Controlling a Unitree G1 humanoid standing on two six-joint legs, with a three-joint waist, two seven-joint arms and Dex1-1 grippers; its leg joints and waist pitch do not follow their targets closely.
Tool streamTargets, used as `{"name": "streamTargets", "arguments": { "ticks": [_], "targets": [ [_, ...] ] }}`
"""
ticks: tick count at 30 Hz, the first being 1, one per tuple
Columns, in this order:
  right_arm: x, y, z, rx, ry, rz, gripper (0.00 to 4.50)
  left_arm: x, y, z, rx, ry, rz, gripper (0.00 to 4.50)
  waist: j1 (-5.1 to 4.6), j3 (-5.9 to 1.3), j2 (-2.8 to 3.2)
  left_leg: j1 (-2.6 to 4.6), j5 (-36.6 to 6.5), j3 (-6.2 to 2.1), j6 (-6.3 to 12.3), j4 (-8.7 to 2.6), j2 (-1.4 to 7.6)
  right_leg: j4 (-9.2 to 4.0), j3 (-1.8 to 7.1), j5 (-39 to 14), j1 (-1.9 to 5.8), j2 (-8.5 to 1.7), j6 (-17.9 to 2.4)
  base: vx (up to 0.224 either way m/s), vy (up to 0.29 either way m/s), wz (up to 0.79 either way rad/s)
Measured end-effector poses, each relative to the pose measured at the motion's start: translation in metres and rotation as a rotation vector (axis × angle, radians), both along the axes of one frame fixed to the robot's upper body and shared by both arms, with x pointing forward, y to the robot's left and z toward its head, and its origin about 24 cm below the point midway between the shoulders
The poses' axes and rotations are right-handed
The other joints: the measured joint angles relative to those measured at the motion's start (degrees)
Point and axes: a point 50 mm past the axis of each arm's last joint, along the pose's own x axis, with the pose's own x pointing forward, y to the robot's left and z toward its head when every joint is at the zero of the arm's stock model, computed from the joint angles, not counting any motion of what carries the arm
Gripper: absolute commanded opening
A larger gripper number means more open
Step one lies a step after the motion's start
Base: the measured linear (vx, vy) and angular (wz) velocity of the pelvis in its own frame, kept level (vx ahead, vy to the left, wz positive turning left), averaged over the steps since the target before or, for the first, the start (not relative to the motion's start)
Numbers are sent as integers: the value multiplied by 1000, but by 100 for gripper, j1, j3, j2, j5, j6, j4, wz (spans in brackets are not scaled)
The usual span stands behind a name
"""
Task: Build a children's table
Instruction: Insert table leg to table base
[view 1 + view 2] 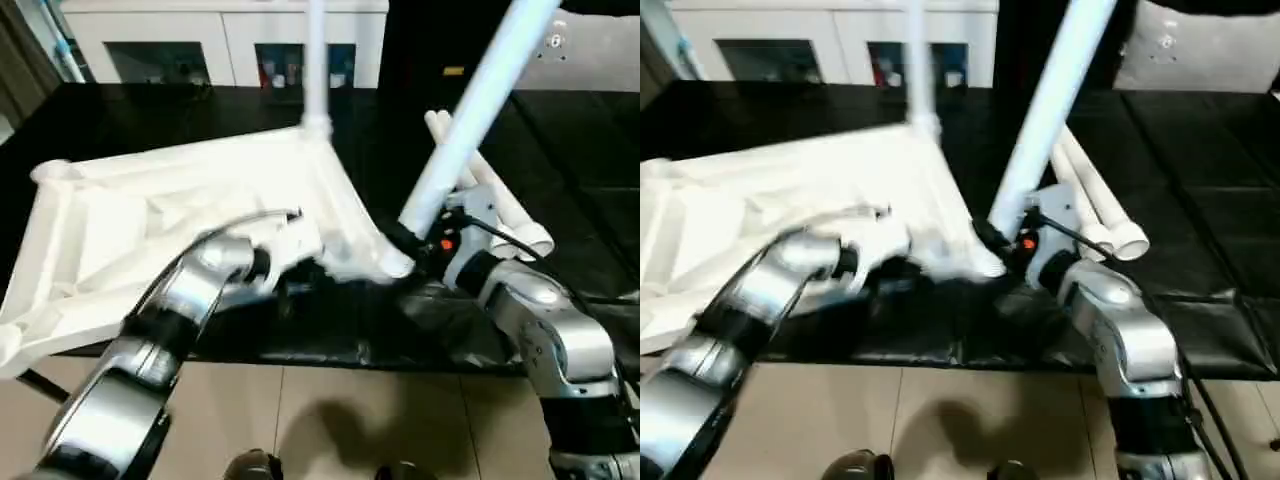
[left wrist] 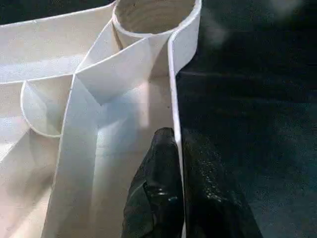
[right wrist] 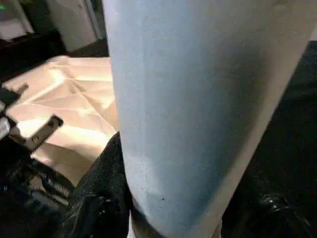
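My right gripper point(image 1: 405, 243) is clamped about half open around the lower end of a white tube leg point(image 1: 470, 120), whose long axis rises steeply from the gripper, leaning up and away to my right. The inverted table top point(image 1: 180, 230) lies ribbed side up on the black work surface point(image 1: 560, 130), to the left of that gripper; its near-right corner socket point(image 2: 156, 17), empty in the left wrist view, sits just beside the leg's foot, so I judge the right arm the one to seat it. My left gripper point(image 2: 176, 193) is pinched nearly shut on the top's thin edge wall point(image 2: 173, 99), one finger either side, just short of that socket. One leg point(image 1: 316, 70) stands upright in the far corner; two spare legs point(image 1: 500, 205) lie behind the right gripper.
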Motion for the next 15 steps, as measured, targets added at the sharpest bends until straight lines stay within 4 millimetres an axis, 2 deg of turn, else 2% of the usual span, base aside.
{"name": "streamTargets", "arguments": {
  "ticks": [3,8,15],
  "targets": [
    [-2,1,0,16,-2,54,189,-7,2,-3,10,-35,-49,0,-16,-17,-9,9,0,3,0,-5,-4,0,-1,-17,8,-8,29,0,0,0],
    [-4,0,-5,-1,37,129,189,-11,2,-3,-8,-15,-34,0,-29,-27,-20,7,0,8,0,-8,-4,1,-2,-15,7,-12,25,0,0,0],
    [-4,-2,-13,-28,67,154,189,-13,2,-2,-18,10,-61,0,-20,-51,-3,1,-1,21,1,-15,-15,0,-4,-36,3,-32,47,0,0,0]
  ]
}}
